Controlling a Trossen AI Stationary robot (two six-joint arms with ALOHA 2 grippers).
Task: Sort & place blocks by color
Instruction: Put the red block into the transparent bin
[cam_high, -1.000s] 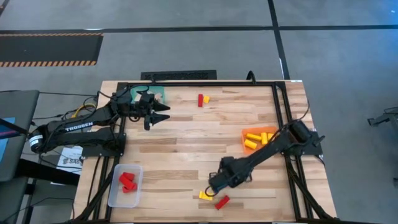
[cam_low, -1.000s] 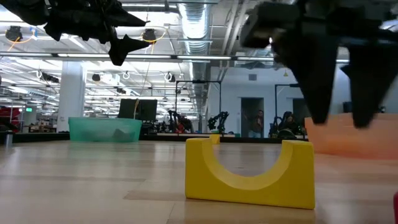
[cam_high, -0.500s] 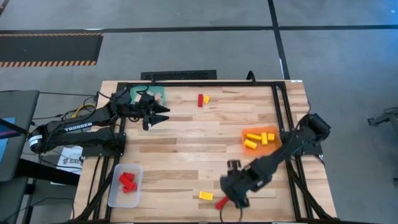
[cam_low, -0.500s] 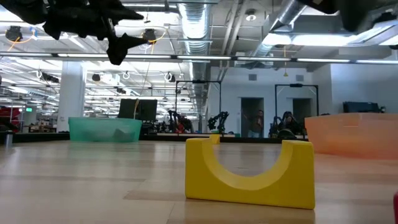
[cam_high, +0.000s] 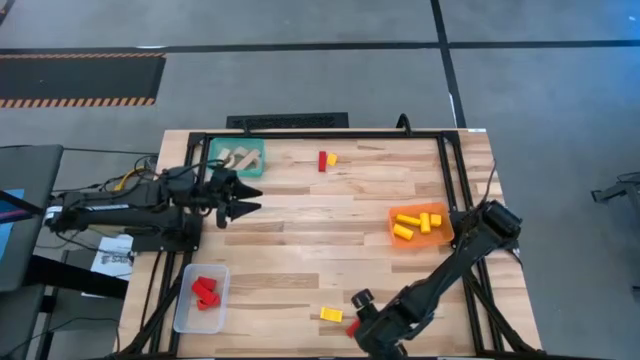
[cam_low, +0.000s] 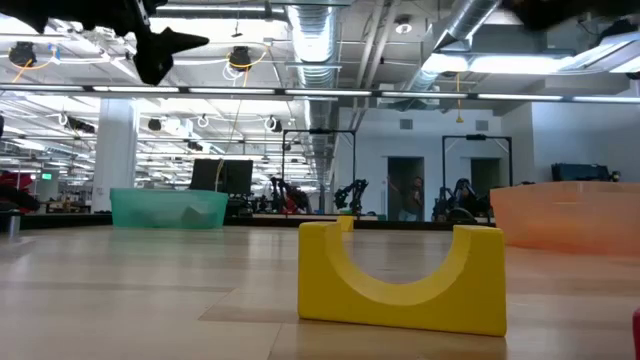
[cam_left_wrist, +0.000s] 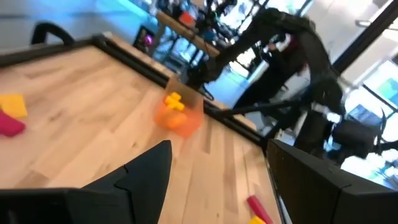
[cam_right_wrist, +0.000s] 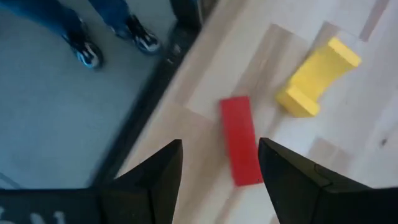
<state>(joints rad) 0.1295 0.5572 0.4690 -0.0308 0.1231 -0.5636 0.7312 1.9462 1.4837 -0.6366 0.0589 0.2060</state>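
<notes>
My right gripper (cam_right_wrist: 220, 148) is open at the table's near edge, its fingers hanging above a red brick (cam_right_wrist: 241, 148) that lies flat on the wood; they do not touch it. A yellow arch block (cam_right_wrist: 317, 78) lies just beside the brick, feet up (cam_low: 400, 275). In the high view the right gripper (cam_high: 372, 325) covers most of the red brick (cam_high: 352, 327). My left gripper (cam_high: 250, 198) is open and holds nothing, in the air near the teal tray (cam_high: 237, 155) of pale wood blocks. A red and a yellow block (cam_high: 326, 159) lie near the far edge.
An orange tray (cam_high: 418, 222) holds yellow blocks at the right. A clear tray (cam_high: 203, 292) holds red blocks at the near left. A black rail (cam_right_wrist: 168, 68) runs along the near edge, and a person's shoes (cam_right_wrist: 81, 46) stand on the floor beyond it.
My right gripper has swung from over the yellow arch block toward the table's near edge and turned, and now stands over the red brick. My left arm has drawn back toward the table's left and near side, still open.
</notes>
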